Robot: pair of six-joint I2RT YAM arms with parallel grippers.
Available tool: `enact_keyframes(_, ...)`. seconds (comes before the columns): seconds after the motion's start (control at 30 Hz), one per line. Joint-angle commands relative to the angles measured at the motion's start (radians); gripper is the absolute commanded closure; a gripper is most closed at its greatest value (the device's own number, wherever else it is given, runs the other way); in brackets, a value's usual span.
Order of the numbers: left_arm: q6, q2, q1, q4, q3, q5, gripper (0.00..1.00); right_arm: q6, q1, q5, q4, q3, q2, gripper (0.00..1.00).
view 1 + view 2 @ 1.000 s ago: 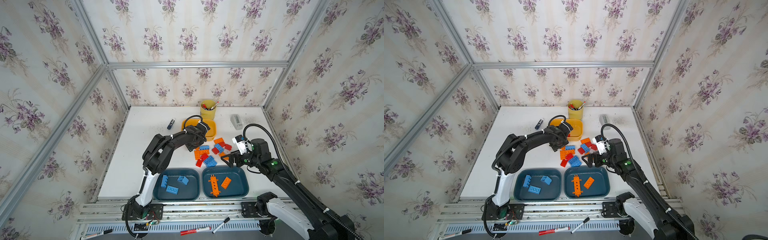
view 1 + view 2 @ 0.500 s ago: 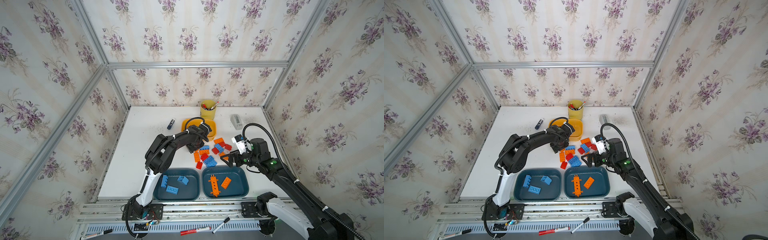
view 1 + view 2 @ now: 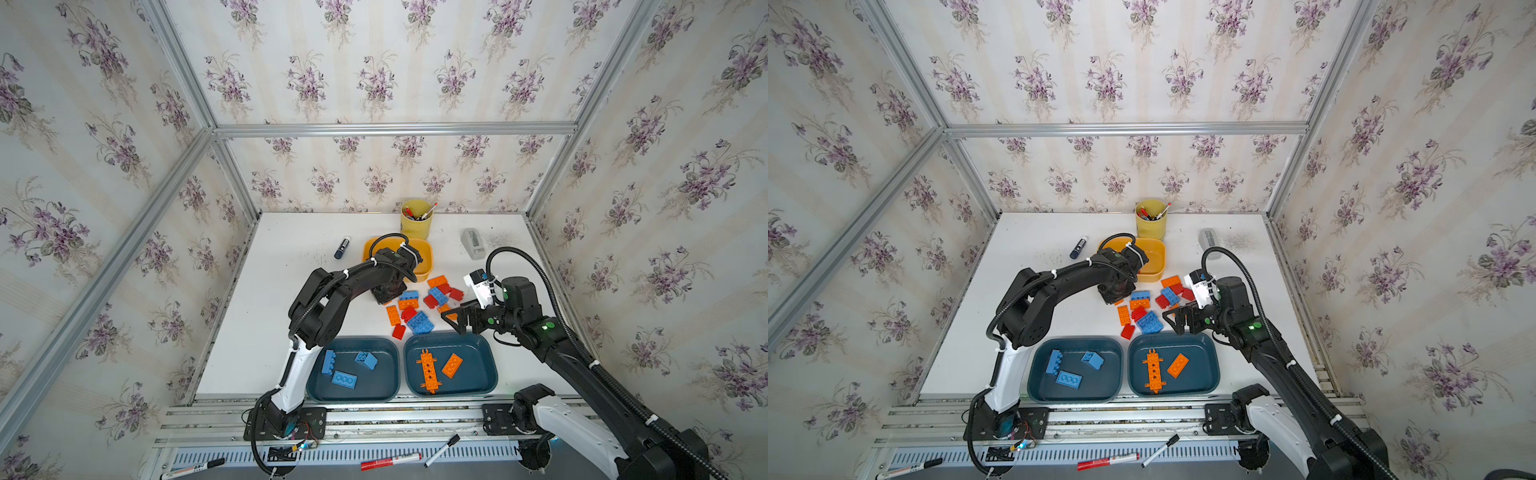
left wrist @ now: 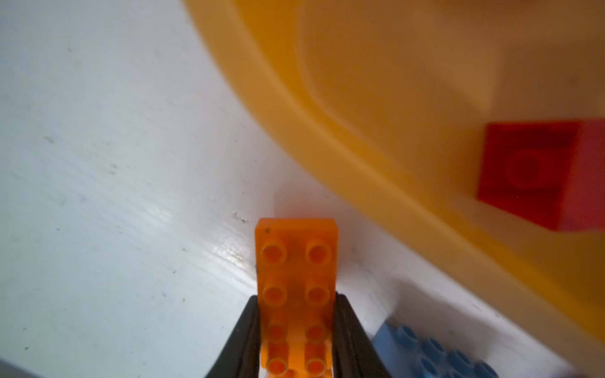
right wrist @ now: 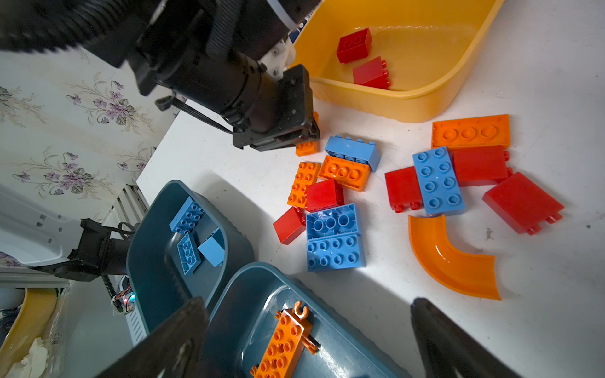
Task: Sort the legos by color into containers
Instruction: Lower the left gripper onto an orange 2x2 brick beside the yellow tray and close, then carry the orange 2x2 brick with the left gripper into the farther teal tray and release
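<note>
My left hand [image 4: 296,314] is clamped on an orange brick [image 4: 296,255] down at the counter [image 4: 98,163], just beside the yellow tub [image 4: 360,147] and a blue brick [image 4: 425,353]. My right hand [image 3: 455,323] hangs open by the loose pile [image 5: 335,237].

Sorted so far: two red bricks [image 5: 355,44] in the yellow tub, three blue ones [image 3: 344,379] in the left teal tub [image 3: 382,386], and an orange strip [image 3: 428,370] plus one brick in the right teal tub [image 3: 478,374]. A dozen or so are still loose.

I judge the bare counter on my left the clearest route, since the right hand hangs by the loose pile.
</note>
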Motion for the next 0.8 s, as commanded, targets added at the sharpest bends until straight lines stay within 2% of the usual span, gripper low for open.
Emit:
enact_keyframes(0.0, 0.069, -0.068, -0.002, -0.038, -0.002, -0.079, 0.79, -0.013, -0.001, 0.005, 0.016, 0.004, -0.007, 0.0)
enact_keyframes(0.23, 0.241, -0.239, -0.007, -0.05, -0.019, -0.146, 0.78, -0.007, -0.001, 0.003, 0.035, 0.009, 0.006, 0.0)
enact_keyframes(0.37, 0.339, -0.257, -0.022, -0.051, 0.048, -0.056, 0.79, -0.005, -0.001, 0.005, 0.036, 0.016, 0.01, 0.0)
enact_keyframes(0.53, 0.44, -0.311, -0.127, -0.049, 0.035, 0.017, 0.79, -0.025, -0.005, 0.053, -0.022, 0.031, -0.024, 0.0)
enact_keyframes(0.63, 0.519, -0.37, -0.221, -0.044, -0.009, 0.063, 0.79, -0.024, -0.017, 0.059, -0.039, 0.029, -0.04, 0.0)
enact_keyframes(0.77, 0.565, -0.444, -0.33, -0.027, -0.09, 0.132, 0.79, -0.022, -0.023, 0.077, -0.049, 0.025, -0.056, 0.0)
